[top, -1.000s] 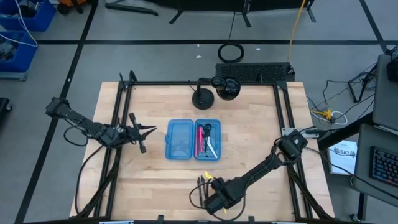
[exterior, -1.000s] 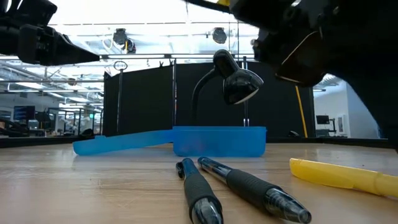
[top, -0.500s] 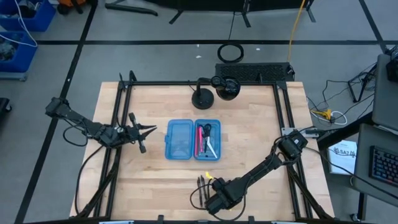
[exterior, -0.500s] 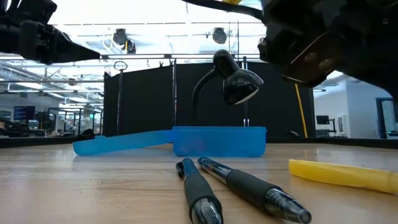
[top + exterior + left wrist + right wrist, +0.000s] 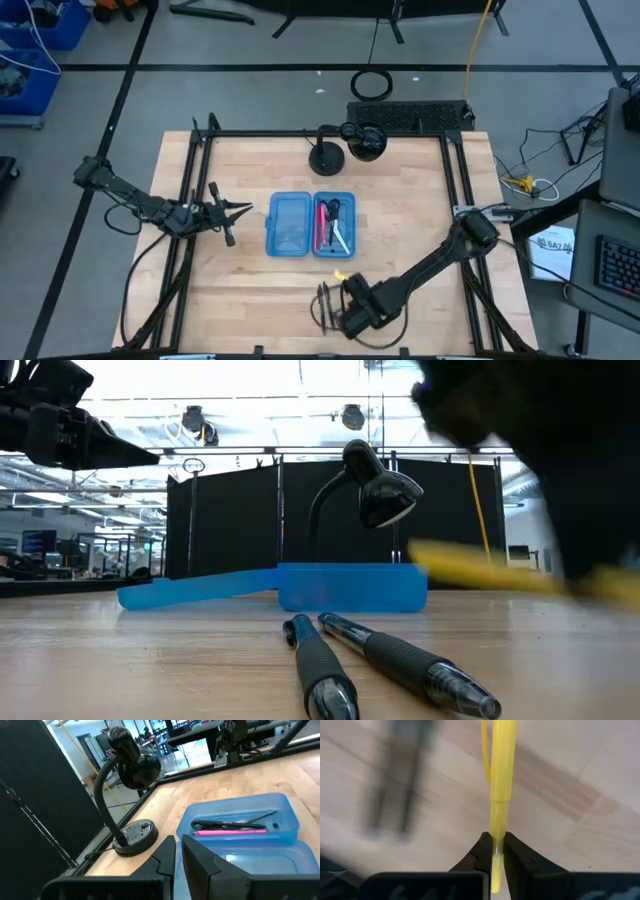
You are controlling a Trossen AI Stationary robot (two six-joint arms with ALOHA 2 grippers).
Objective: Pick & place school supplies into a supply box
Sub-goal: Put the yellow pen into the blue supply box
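Wood surface (image 5: 400, 230) fills a black frame, with grey floor all round it. Taking the open supply box (image 5: 310, 224) at its middle as the landmark: well to the left of the box, the left gripper (image 5: 243, 209) hovers over bare wood near the frame's left rail, its fingers (image 5: 200, 865) drawn close together around nothing. A clear strip of wood lies between it and the box. The box lies flat, its empty half on the left, the half on the right carrying a pink pen (image 5: 322, 225) and scissors (image 5: 340, 236). Behind the box, a black desk lamp (image 5: 340, 145) stands at the far edge. In front of the box, close to the near edge, two dark pens (image 5: 390, 660) lie side by side on the wood. Just to their right the right gripper (image 5: 494, 851) is clamped on a yellow pen (image 5: 501, 765), which is raised off the surface in the low view. To the right of the box the wood is bare up to the right rail. Beyond the far edge, black panels screen a bright hall.
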